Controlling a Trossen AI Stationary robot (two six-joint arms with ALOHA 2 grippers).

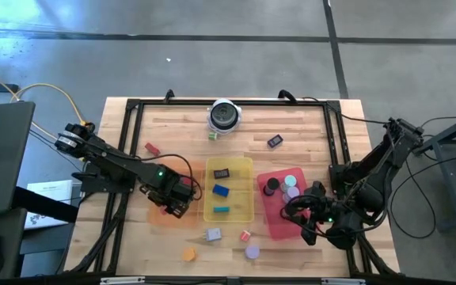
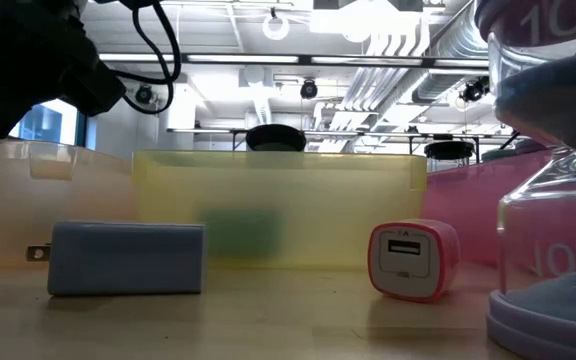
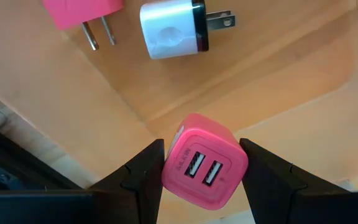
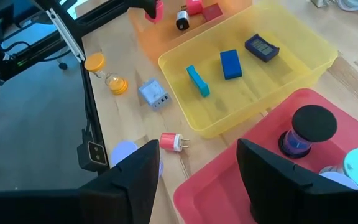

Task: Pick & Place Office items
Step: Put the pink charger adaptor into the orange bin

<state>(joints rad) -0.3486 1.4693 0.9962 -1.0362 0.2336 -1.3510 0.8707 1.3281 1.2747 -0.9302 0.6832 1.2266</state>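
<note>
You had three trays side by side on the table (image 1: 315, 134): orange tray (image 1: 158, 215), yellow tray (image 1: 229, 166) and red tray (image 1: 274, 226). The sort was judged roughly half done. The yellow tray held three blocks, including a blue block (image 4: 230, 63); the red tray held several timers, one black-capped (image 4: 307, 129). The left gripper (image 3: 201, 168) hung over the orange tray, fingers clamped on a pink charger (image 3: 204, 163), above two chargers already in that tray, one white (image 3: 173, 28). The right gripper (image 4: 197, 163) hovered over the red tray's corner, fingers apart, empty. Left loose on the wood: a grey charger (image 4: 155, 94), an orange timer (image 4: 107, 73), a red plug (image 4: 172, 142) and a few others.
</note>
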